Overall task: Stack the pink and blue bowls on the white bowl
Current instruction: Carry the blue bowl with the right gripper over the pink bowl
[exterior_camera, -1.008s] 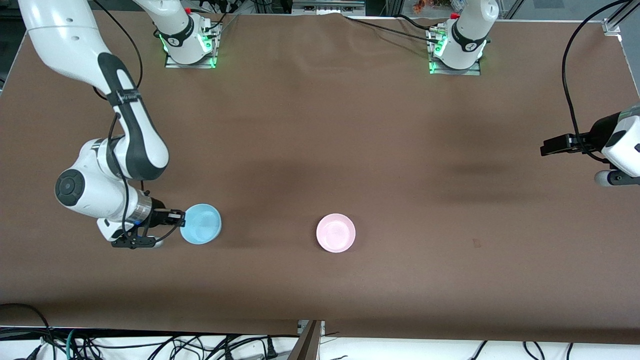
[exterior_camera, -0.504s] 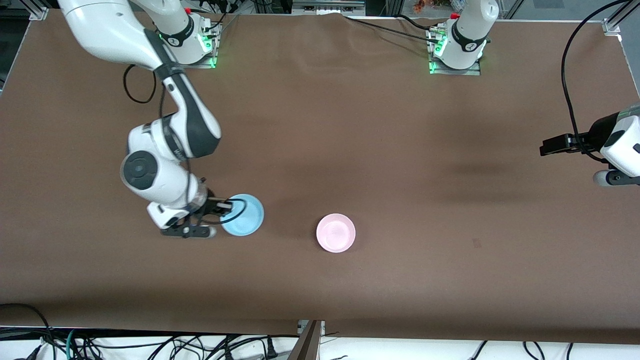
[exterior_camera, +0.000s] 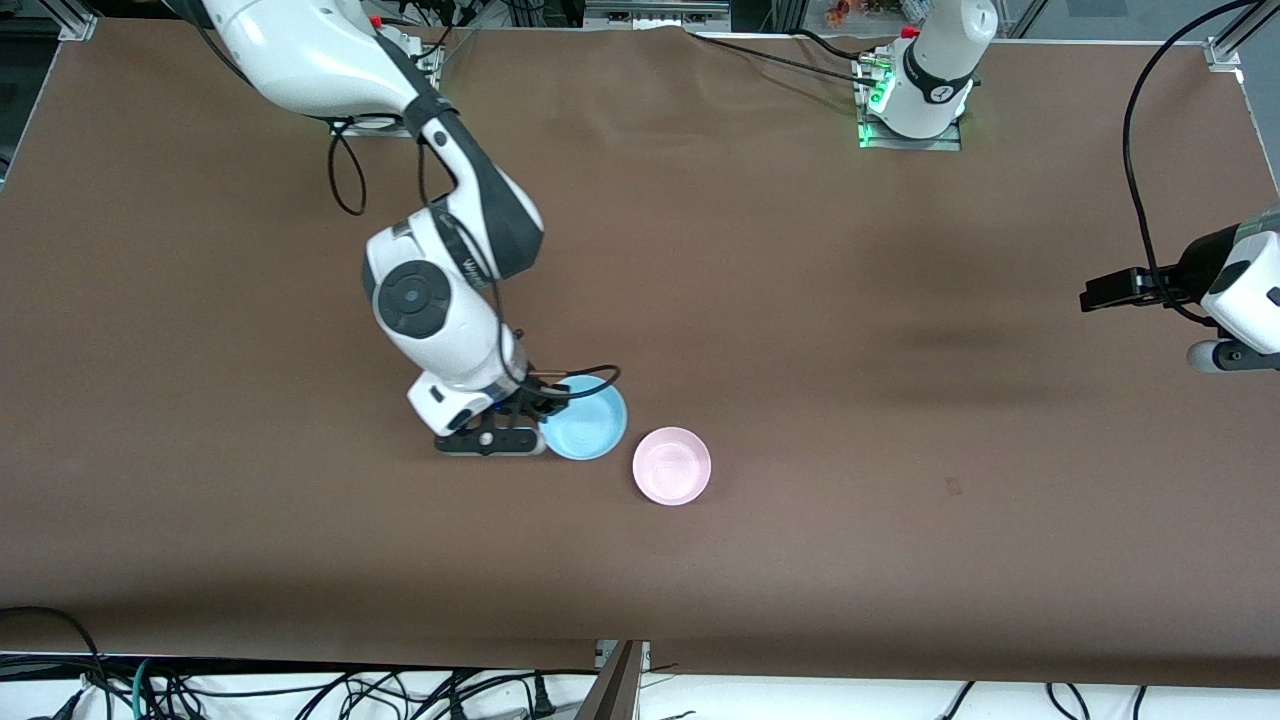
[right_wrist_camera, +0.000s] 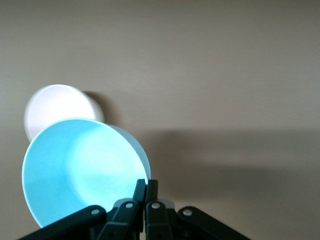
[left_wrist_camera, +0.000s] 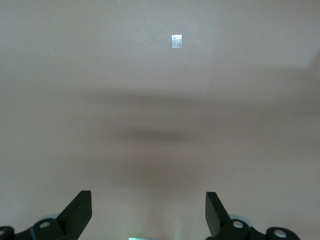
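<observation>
step: carrying blue bowl (exterior_camera: 586,419) to the stack | right gripper (exterior_camera: 545,402) pinched on its rim, mid-frame | pink bowl (exterior_camera: 672,466) just lower-right; white bowl not visible | left gripper (exterior_camera: 1097,292) fingers apart, waiting at right edge | next: centre over pink, lower, release

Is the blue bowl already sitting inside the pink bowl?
No, the blue bowl hangs pinched at its rim by the right pincer, beside the pink bowl.
</observation>
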Available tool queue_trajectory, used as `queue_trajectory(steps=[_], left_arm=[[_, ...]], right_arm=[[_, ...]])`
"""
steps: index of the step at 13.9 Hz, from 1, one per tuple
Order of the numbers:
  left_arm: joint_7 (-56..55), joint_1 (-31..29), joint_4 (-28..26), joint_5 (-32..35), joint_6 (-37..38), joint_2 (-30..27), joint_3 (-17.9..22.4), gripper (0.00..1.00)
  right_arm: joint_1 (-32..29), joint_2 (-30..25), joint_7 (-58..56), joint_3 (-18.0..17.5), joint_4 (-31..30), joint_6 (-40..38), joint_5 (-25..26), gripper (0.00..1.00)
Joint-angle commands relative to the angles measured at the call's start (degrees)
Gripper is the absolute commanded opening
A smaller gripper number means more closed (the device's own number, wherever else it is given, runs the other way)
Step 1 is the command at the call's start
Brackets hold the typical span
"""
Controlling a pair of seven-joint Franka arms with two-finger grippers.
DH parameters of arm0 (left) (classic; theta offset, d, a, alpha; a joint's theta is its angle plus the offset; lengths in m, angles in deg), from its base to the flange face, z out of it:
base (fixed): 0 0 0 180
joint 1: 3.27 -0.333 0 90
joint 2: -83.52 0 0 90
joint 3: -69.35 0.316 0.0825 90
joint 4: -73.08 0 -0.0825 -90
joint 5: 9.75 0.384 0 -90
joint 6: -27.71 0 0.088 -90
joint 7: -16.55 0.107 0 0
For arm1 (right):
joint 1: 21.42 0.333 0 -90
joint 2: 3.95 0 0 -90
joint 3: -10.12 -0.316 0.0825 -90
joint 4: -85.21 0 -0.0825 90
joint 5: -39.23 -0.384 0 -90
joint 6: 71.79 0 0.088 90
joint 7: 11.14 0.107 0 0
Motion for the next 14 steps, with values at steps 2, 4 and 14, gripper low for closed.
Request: queue_trajectory(steps=[2,4,14], left_arm=[[0.0,0.1,-1.1,1.4,0.1,-1.4,0.0,1.00],[0.0,0.1,-1.1,1.4,0.1,-1.4,0.0,1.00],[0.1,0.1,-1.1,1.4,0.1,-1.4,0.0,1.00]], right_arm=[[4.6,8.7,6.2,0.4,10.5,2.0,0.7,0.00],[5.2,10.2,6.3,0.4,10.6,5.7,0.7,0.00],[6.1,14.7,6.3,0.2,11.8,18.2,0.6,0.00]])
